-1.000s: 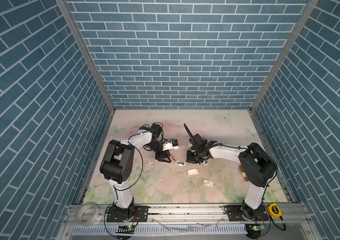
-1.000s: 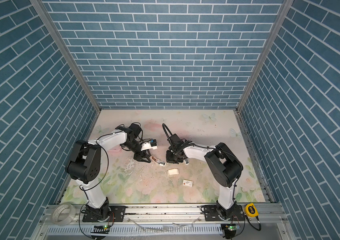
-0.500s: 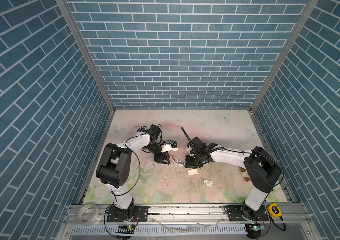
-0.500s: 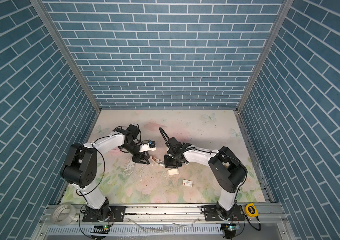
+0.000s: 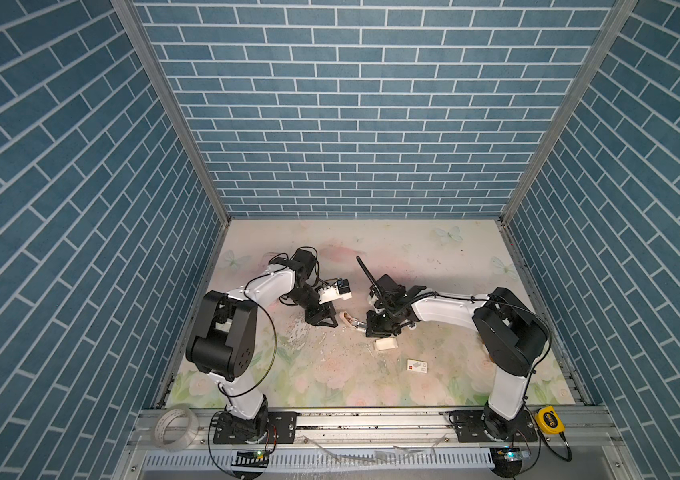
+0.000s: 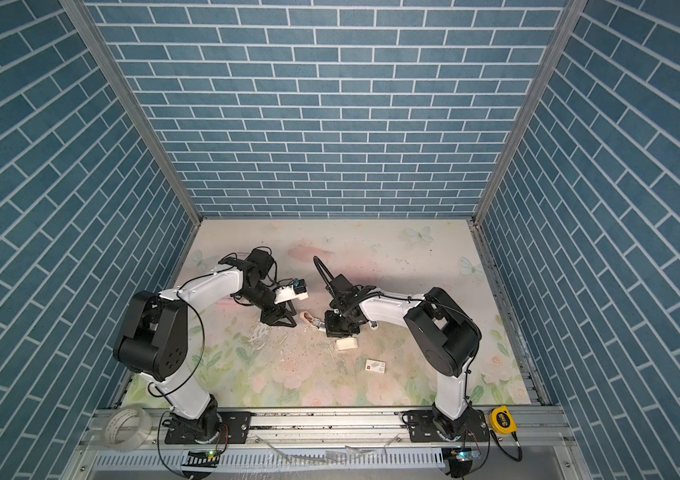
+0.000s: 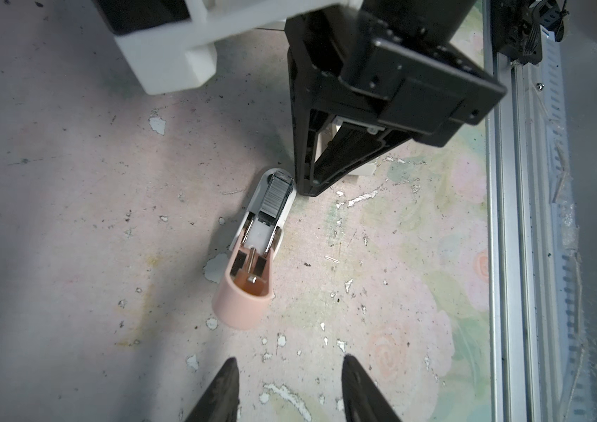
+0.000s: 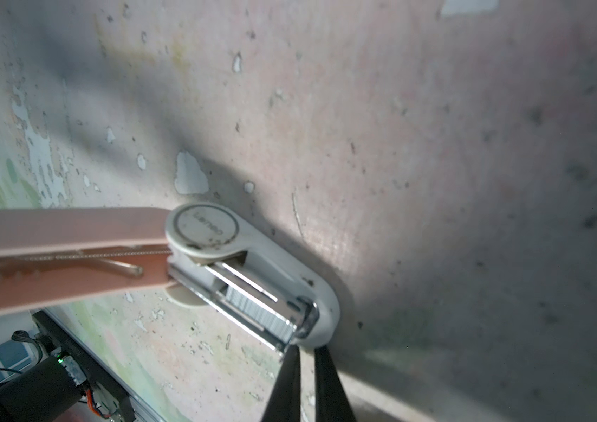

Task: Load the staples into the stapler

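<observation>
A: Top views first. Where was the stapler?
B: In both top views the stapler point(image 5: 348, 319) lay opened btw. the two pincers. Its pink lid was twd. the left pincer point(image 5: 322, 323) and its metal end was at the right pincer point(image 5: 368, 330). The staple tray point(image 5: 386, 343) sat just beside the right pincer, on the side twd. the arm bases. A white card sleeve point(image 5: 417, 366) lay farther out, past the tray.
A: Pincer states from up there?
B: Too small to tell.
A: Left wrist view?
B: The left pincer point(image 7: 289, 365) was spread, w/ nothing btw. its fingers. The stapler point(image 7: 244, 303) lay ahead of its tips, apart from them, lid end nearest. A grey staple strip point(image 7: 275, 193) sat in the channel's far end, right by the right pincer's point(image 7: 309, 182) tip.
A: Right wrist view?
B: The right pincer's point(image 8: 306, 354) fingers were pressed nearly together, w/ only a thin gap and nothing seen pinched. Its tips were at the stapler's point(image 8: 282, 270) nose, w/ the staple strip point(image 8: 256, 307) just ahead in the channel. Whether the tips touched the nose couldn't be told. The lid stood swung open, off to one side of the pincer.
</observation>
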Controlling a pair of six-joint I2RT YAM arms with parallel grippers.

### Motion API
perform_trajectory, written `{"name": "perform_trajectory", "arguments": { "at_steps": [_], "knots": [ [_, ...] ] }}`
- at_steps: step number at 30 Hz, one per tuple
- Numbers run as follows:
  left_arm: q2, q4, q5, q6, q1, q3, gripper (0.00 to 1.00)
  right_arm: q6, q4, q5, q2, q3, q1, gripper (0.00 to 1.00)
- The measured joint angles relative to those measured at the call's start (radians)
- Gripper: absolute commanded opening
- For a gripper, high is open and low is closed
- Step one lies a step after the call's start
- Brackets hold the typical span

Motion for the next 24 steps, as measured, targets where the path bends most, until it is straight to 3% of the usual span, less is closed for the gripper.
{"name": "perform_trajectory", "arguments": {
  "at_steps": [24],
  "knots": [
    [-0.011,0.001,-0.024,0.027,0.006,-0.005,0.49,-0.039,-0.030,0.045,-0.004,0.012,-0.018,0.13]
  ]
}}
